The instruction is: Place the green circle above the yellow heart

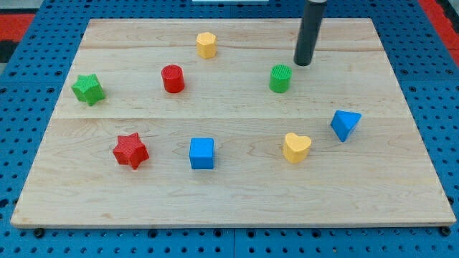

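The green circle (pixel 280 78) stands on the wooden board at the upper right of centre. The yellow heart (pixel 296 147) lies below it, slightly to the right, with a clear gap between them. My tip (pixel 303 63) rests on the board just up and to the right of the green circle, close to it but apart from it.
A blue triangle (pixel 345 125) lies right of the heart. A blue cube (pixel 202 153) and a red star (pixel 130 150) sit at the lower left. A red cylinder (pixel 173 79), a yellow hexagon (pixel 206 44) and a green star (pixel 88 89) sit at the upper left.
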You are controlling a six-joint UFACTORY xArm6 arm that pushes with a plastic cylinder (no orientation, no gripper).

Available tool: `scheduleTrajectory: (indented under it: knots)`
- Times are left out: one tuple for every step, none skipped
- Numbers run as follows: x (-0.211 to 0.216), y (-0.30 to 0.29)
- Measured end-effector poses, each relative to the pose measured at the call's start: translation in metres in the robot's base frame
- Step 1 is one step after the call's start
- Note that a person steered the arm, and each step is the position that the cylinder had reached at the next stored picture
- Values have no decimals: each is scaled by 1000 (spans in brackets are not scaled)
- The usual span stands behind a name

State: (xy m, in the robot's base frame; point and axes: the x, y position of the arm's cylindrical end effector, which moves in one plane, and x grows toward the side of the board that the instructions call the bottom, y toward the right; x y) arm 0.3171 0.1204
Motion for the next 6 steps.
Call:
scheduleTrajectory:
  knots:
    - [-1, 0]
    - [-2, -3]
    - [-3, -3]
    - [-2, -2]
    - [10, -32]
    - [17, -61]
